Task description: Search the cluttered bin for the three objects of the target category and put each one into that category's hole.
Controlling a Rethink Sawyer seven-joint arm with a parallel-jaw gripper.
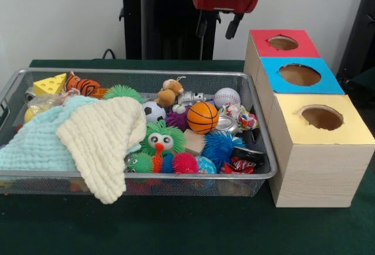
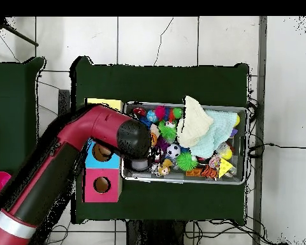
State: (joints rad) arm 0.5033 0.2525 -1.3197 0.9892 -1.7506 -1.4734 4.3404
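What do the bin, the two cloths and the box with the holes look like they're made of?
Bin: silvery wire mesh, likely metal; the contents show through its walls. Cream cloth and mint cloth: soft woven fabric with a puckered, waffle-like texture, draping in folds. Box: pale wood-grain sides, possibly wood or laminate, with matte coloured tops that look like paper.

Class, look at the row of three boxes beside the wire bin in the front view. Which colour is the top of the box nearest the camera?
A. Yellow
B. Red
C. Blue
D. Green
A: the yellow-topped box stands nearest the camera, with the blue-topped box behind it and the red-topped box farthest back, all beside the wire bin.
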